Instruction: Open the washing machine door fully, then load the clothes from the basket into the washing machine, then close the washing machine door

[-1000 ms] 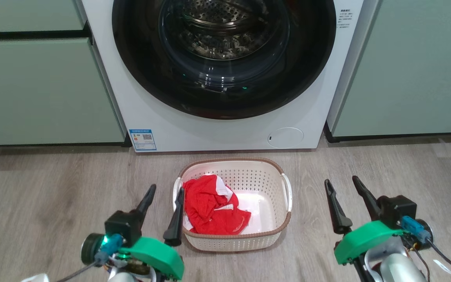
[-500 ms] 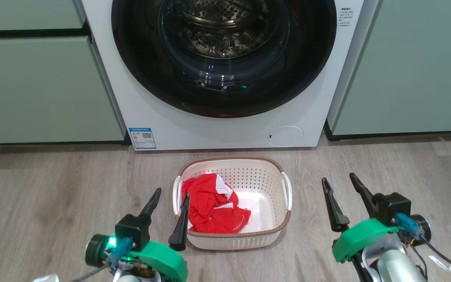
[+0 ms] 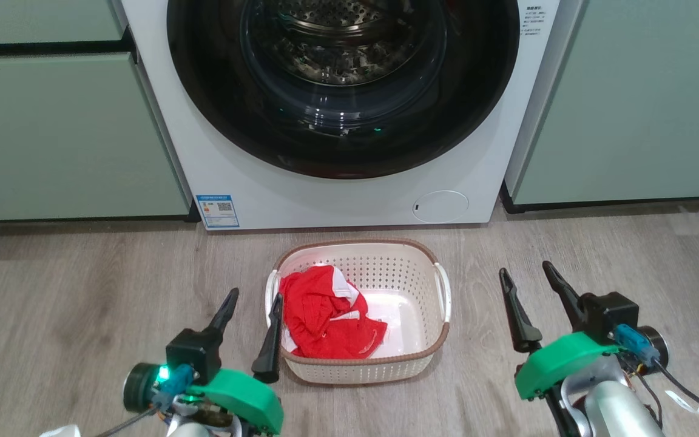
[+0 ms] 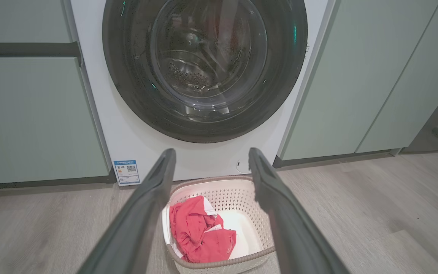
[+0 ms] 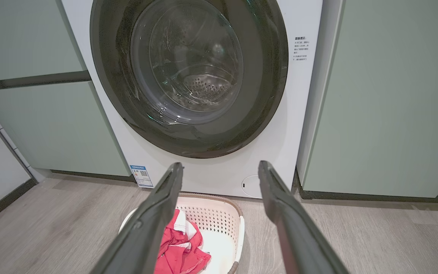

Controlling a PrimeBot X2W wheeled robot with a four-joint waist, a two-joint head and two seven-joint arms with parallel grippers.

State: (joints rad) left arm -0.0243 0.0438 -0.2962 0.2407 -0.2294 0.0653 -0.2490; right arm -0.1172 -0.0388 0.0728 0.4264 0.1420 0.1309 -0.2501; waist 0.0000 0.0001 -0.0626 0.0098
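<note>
Well, hardly anything has changed in the last second. The washing machine [image 3: 325,200] is straight ahead of both tools. It has slid up the picture a tiny bit, and so has the floor [image 3: 82,315]. That means the head camera moved, not the things.

The washing machine door [image 3: 342,79] is still shut flat against the front, and the steel drum [image 3: 337,36] shows through its glass. The basket [image 3: 374,270] sits on the floor ahead of the tools and between them, much nearer the left tool than the right one. The clothes [image 3: 319,318] are still all in it, a red heap bunched at the end next to the left tool.

The left tool [image 3: 256,294] has its two fingers apart and holds nothing. Its inner finger is just beside the basket's end, and I cannot tell if it touches. The right tool [image 3: 524,267] is spread apart and empty too, well off to the basket's other side.

So I think the job has not really begun. The door has to be opened first, before any clothes can go in.
</note>
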